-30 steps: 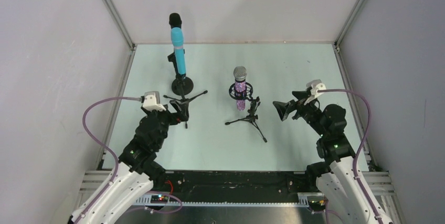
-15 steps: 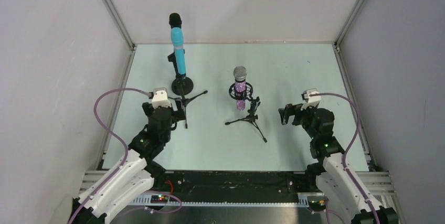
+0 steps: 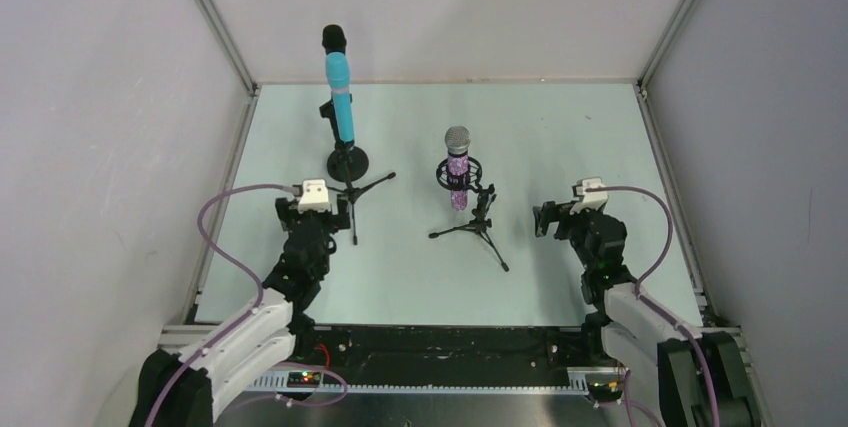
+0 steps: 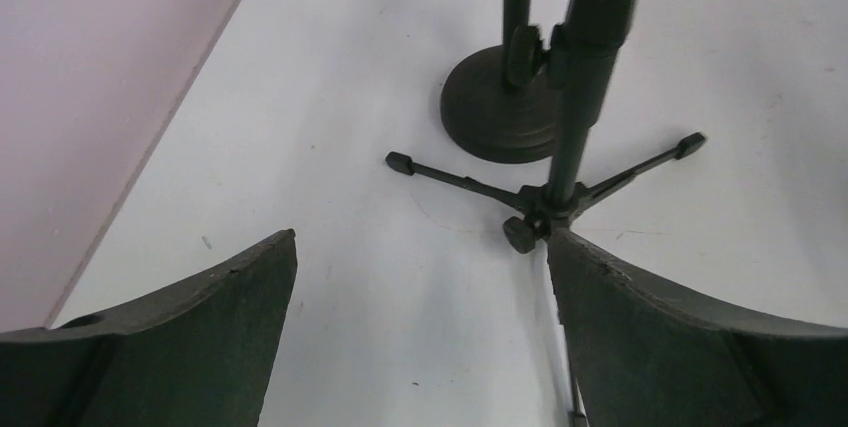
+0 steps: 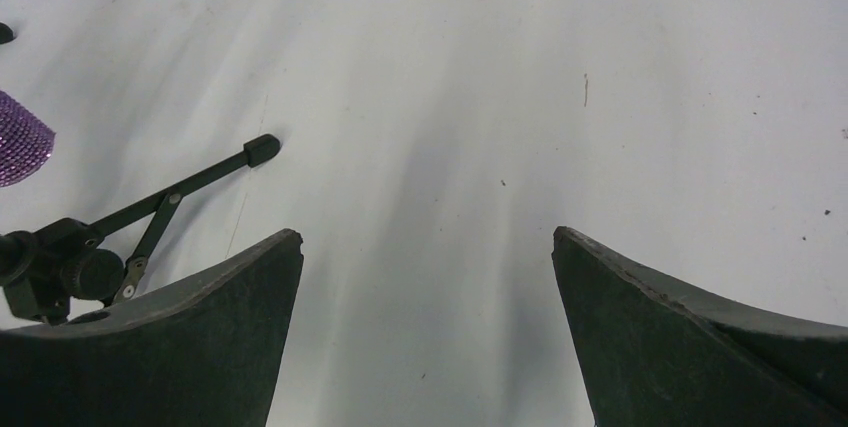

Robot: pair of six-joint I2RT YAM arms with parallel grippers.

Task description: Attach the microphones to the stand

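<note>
- Overhead: the blue microphone (image 3: 340,97) stands clipped on the tripod in front of the round-base stand (image 3: 347,162) at the back left. The purple microphone (image 3: 457,169) sits upright in the middle tripod (image 3: 478,229). A black one shows behind the blue one.
- Left wrist: the left tool (image 4: 420,247) gapes wide and empty, close to a near tripod (image 4: 545,212) with its microphone out of view. Any approach should clear its legs.
- Right wrist: the right tool (image 5: 428,237) is wide open, holding nothing, beside the middle tripod. Best to keep off that leg.
</note>
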